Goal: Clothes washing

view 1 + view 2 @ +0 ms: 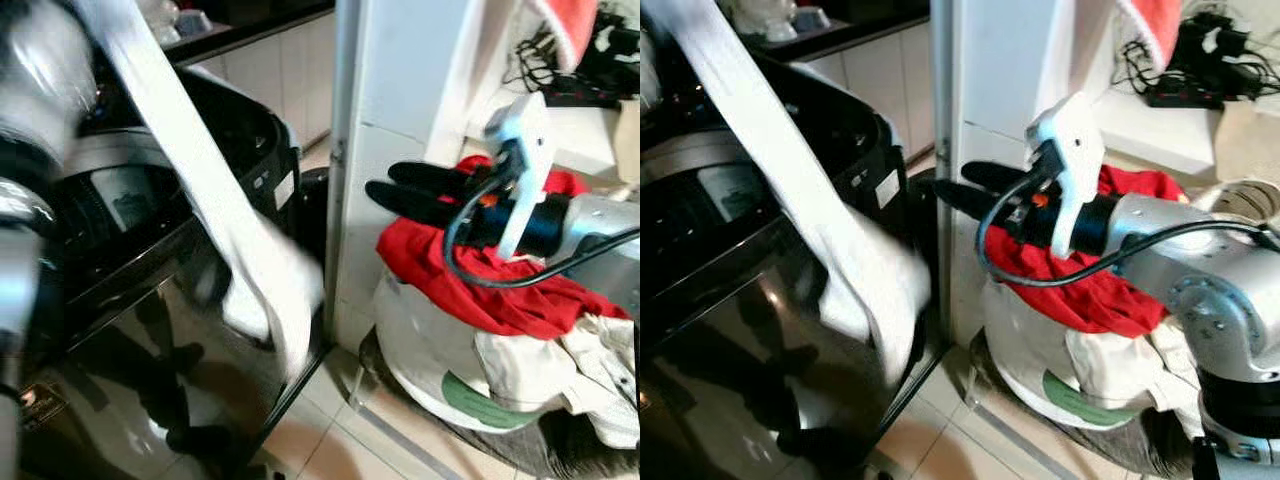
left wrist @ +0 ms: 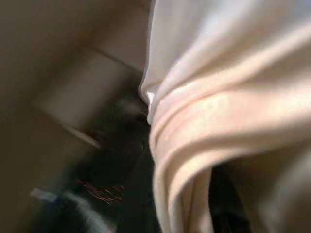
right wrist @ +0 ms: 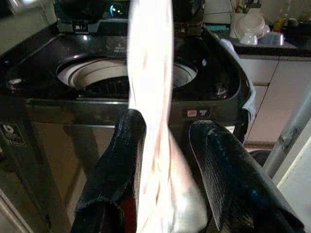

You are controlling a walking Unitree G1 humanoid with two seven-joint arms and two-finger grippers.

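Left arm: blurred silver at the near left edge of the head views, raised high so the cloth hangs free of the floor; its gripper's jaws are outside the head views, so I cannot tell whether they grip.
White garment (image 1: pixel 205 190): a long pale strip running from the upper left down across the washer's front, its bunched lower end dangling beside the machine's corner; in the left wrist view the folds (image 2: pixel 214 121) hang right against the lens, which suggests that arm carries it.
Right gripper (image 1: pixel 415 190): held level just above the laundry pile, pointing toward the washer, its two black fingers (image 3: pixel 116 165) apart with the hanging strip beyond their tips, not pinched; likely poised to catch the loose tail and steer it.
Washing machine (image 1: pixel 150 330): dark glossy top-loader at the left, lid up, round white-rimmed drum opening (image 3: pixel 97 77) exposed to receive the load.
Laundry basket (image 1: pixel 430 350): pale round tub on the floor beside the white pillar (image 1: pixel 390 130), heaped with a red garment (image 1: pixel 480 280) and cream clothes (image 1: pixel 590 370) waiting their turn.
Judgement: the garment is mid-transfer and must go higher before its end clears the rim.
Far: counter with bowls (image 3: pixel 252 29) behind the washer.
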